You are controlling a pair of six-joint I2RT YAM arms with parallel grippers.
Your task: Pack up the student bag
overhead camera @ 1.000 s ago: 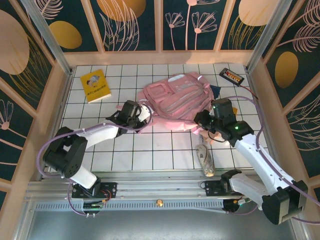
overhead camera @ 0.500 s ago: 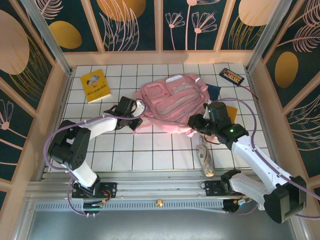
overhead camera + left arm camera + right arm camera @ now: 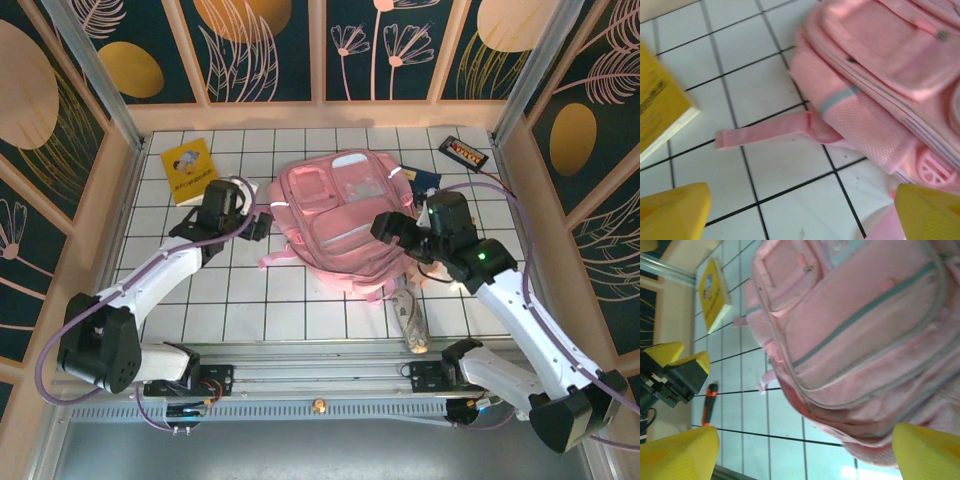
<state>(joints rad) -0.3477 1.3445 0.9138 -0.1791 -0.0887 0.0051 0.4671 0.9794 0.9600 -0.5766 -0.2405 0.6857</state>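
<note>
The student bag (image 3: 340,215) lies flat mid-table, pockets up, its zips seemingly closed, though blurred. My left gripper (image 3: 258,222) and right gripper (image 3: 385,228) flank it, both spread wide on nothing, placed, I judge, to open it. The yellow book (image 3: 190,170) waits nearby.

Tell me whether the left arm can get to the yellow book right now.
Probably yes. The yellow book lies close beside the open left claw, with bare tile between; the pink backpack sits on its other side.
</note>
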